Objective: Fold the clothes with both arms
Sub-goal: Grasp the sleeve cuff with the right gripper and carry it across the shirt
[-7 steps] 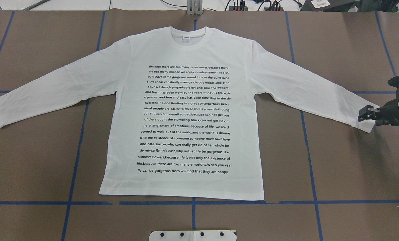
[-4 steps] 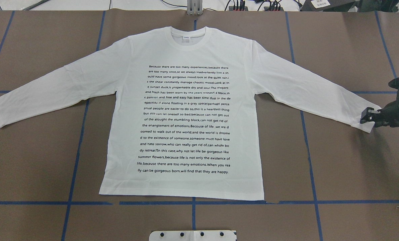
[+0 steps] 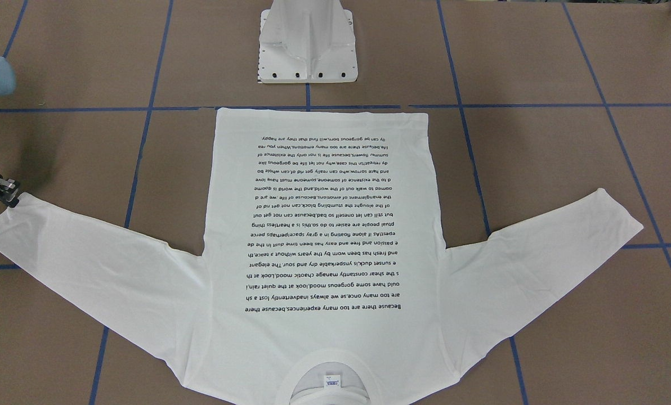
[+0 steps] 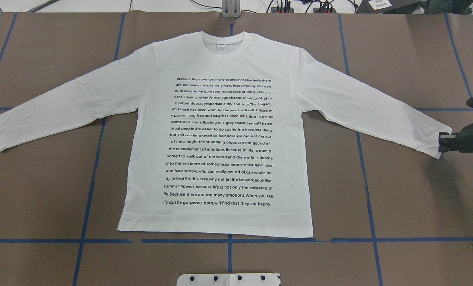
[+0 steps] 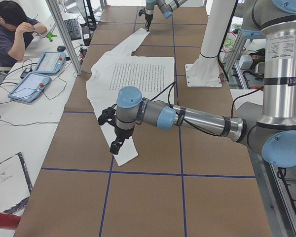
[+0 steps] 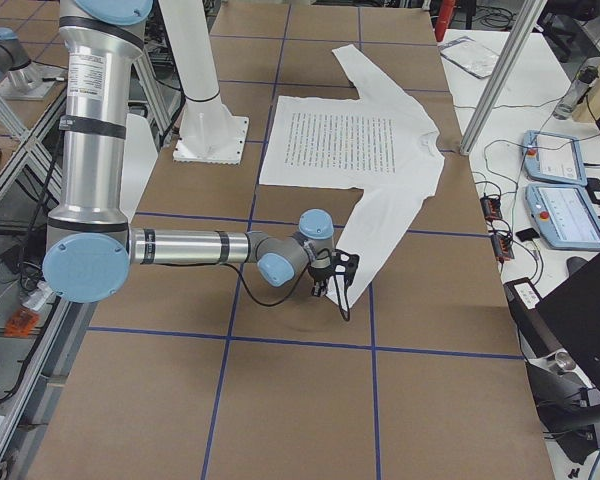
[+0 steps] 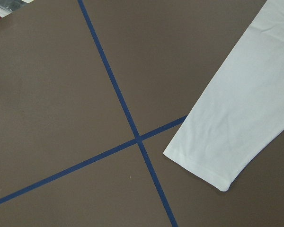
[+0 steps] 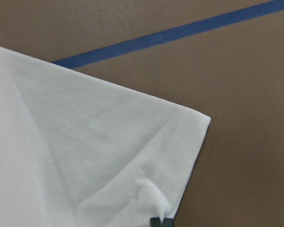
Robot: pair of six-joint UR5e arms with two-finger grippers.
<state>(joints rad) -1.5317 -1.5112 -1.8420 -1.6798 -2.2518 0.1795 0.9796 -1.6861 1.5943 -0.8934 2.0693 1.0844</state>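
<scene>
Front-facing view: the T-shirt [image 3: 228, 326] lies flat on the table [image 3: 566, 169], print up and sleeves spread. The right claw [image 3: 10, 197] touches the corner of the right cuff [image 3: 9, 222], and the shirt's body lies well away from it. The left claw does not show here.

Overhead view: the right claw [image 4: 443, 142] has its jaws drawn narrow at the very end of the cuff. The sleeve runs away from it toward the collar [image 4: 224, 41].

Exterior left view: the left claw [image 5: 117, 145] hangs over the left cuff [image 5: 126, 154]. I cannot tell whether it is wide, narrow or gripping.

Exterior right view: the right claw [image 6: 325, 285] points down onto the cuff's edge.

Left wrist view: the left cuff [image 7: 203, 161] lies below the claw and off to one side, just beside a tape cross [image 7: 138, 137]. No fingers show.

Right wrist view: two fingertips peek in at the bottom, pressed together, with a pucker of hem right against them. The claw looks pinched onto the cuff.

The step in hand looks like taking the right cuff to fold the right sleeve inward. To do it well, the right pinch should catch both layers of hem, not only the corner. The right claw should then lift low, so the body does not drag.
</scene>
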